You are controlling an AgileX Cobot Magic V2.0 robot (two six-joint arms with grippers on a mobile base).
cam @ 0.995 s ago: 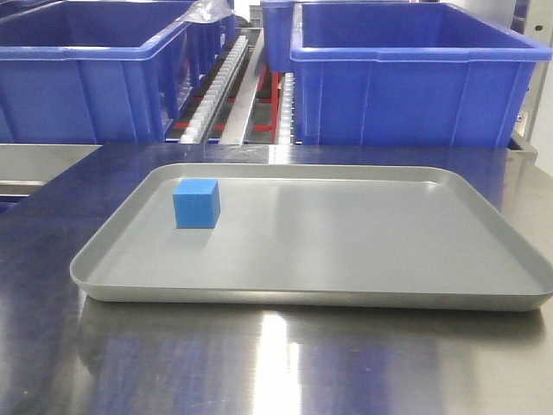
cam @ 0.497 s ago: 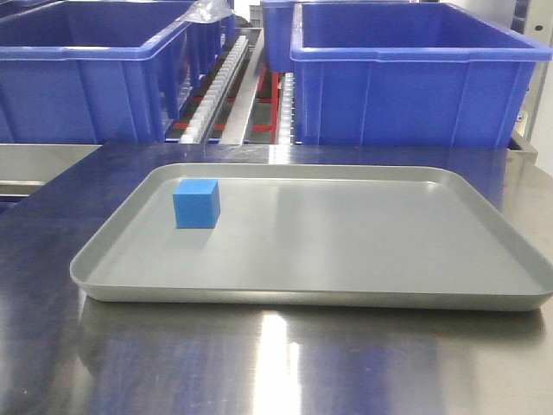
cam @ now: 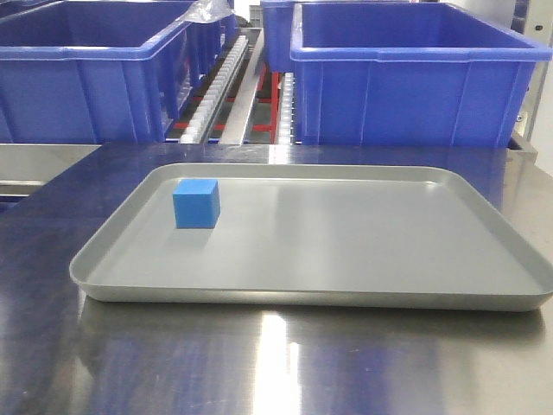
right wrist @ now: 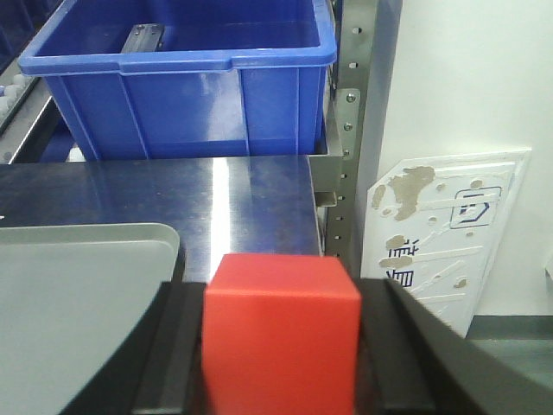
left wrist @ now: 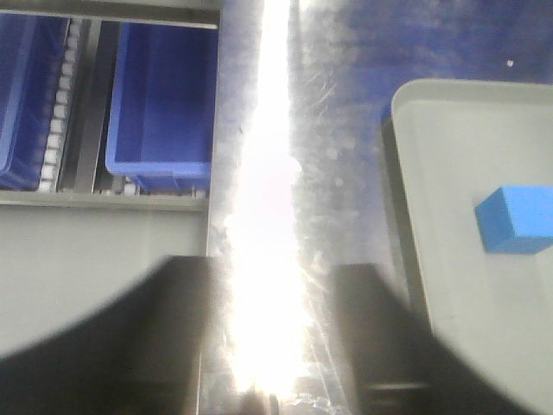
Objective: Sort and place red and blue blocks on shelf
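The sky-blue block (cam: 196, 204) rests on the left part of the grey tray (cam: 346, 298); the left wrist view shows the same blue block (left wrist: 516, 220) at its right edge. My left gripper (left wrist: 272, 337) hovers open over the glaring steel tabletop, left of the tray, with nothing between its fingers. In the right wrist view my right gripper (right wrist: 281, 354) is shut on the red block (right wrist: 281, 303), held above the tabletop just right of the tray's corner (right wrist: 86, 277). The shelf (cam: 233, 82) with its roller tracks stands behind the table. Neither gripper shows in the front view.
Two big dark-blue bins (cam: 86, 78) (cam: 406, 86) sit on the shelf behind the tray. A shelf upright with holes (right wrist: 346, 130) stands beside the right bin (right wrist: 181, 78). A worn white panel (right wrist: 441, 233) leans against the wall past the table's right edge.
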